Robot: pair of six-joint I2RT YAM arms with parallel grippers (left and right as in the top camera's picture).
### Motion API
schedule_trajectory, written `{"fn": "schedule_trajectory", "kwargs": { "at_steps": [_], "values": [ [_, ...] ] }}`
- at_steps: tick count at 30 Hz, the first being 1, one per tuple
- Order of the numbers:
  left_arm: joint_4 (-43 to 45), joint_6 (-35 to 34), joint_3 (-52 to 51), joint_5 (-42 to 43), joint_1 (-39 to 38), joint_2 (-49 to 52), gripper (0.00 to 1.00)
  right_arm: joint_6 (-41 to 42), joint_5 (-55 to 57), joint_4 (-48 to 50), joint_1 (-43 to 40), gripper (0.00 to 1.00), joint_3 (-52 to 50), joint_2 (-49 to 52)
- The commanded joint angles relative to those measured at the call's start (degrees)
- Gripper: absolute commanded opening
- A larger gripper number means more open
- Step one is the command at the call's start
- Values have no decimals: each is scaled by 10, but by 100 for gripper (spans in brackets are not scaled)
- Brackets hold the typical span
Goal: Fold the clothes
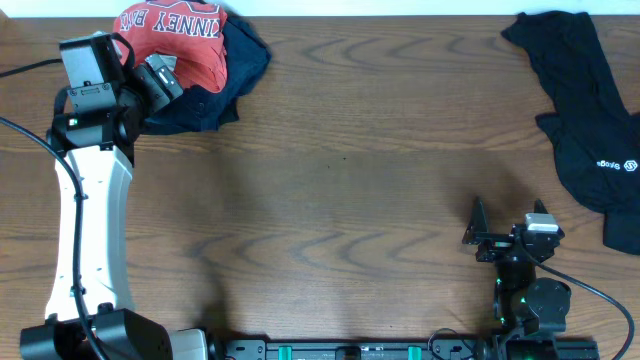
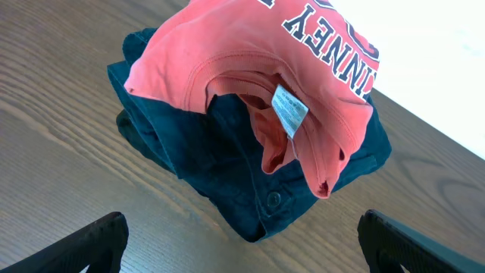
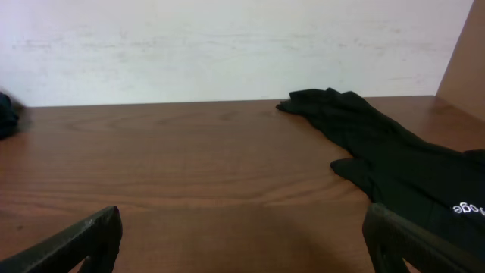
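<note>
L gripper [image 1: 165,80]: wide open, nothing betw. fingers [image 2: 95,243], tilted down at the pile.

Just ahead of it, centred betw. the fingers: tee [image 2: 250,53], coral-red, crumpled, draped over top of denim [image 2: 220,167] and touching it. Collar side nearest the gripper, neck opening gaping, white tag [image 2: 289,110] inside, hanging tilted. White/navy lettering [image 2: 326,45] on far side of tee, partly cut off by frame edge.

Denim sticking out from under tee toward the gripper and to both sides, button [image 2: 273,199] near its closest edge.

In L wrist view, both fingers clear of cloth. From overhead, gripper tip over edge of pile; contact there, can't tell.

R gripper [image 1: 509,215]: also wide open, empty, low over bare table [image 1: 340,170], well apart from tee, which lies far off to its left.

Ahead and to right of R gripper: black shirt [image 3: 394,159], lying loosely spread on table, small white logo [image 3: 467,207] on the part nearest the gripper. No contact w/ gripper.
</note>
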Motion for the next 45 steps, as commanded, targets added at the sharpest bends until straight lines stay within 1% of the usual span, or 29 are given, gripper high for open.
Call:
{"fn": "schedule_trajectory", "kwargs": {
  "at_steps": [1, 17, 19, 22, 26, 29, 33, 38, 45],
  "values": [
    [0, 8, 9, -4, 2, 1, 98, -7, -4, 0, -6, 99, -3, -6],
    [1, 8, 1, -4, -2, -3, 98, -7, -4, 0, -6, 99, -3, -6],
    [9, 25, -9, 3, -8, -7, 98, -7, -4, 0, -6, 99, -3, -6],
    [61, 82, -46, 33, -21, -28, 98, -7, -4, 0, -6, 99, -3, -6],
    [146, 152, -122, 73, -39, -83, 98, -7, -4, 0, -6, 99, -3, -6],
    [184, 175, -191, 73, -49, -141, 98, -7, -4, 0, -6, 99, -3, -6],
    [220, 177, -298, 73, -50, -237, 98, -7, -4, 0, -6, 99, -3, -6],
    [267, 179, -452, 73, -50, -381, 98, -7, -4, 0, -6, 99, -3, -6],
    [389, 181, -664, 75, -51, -565, 98, -7, -4, 0, -6, 99, -3, -6]
  ]
}}
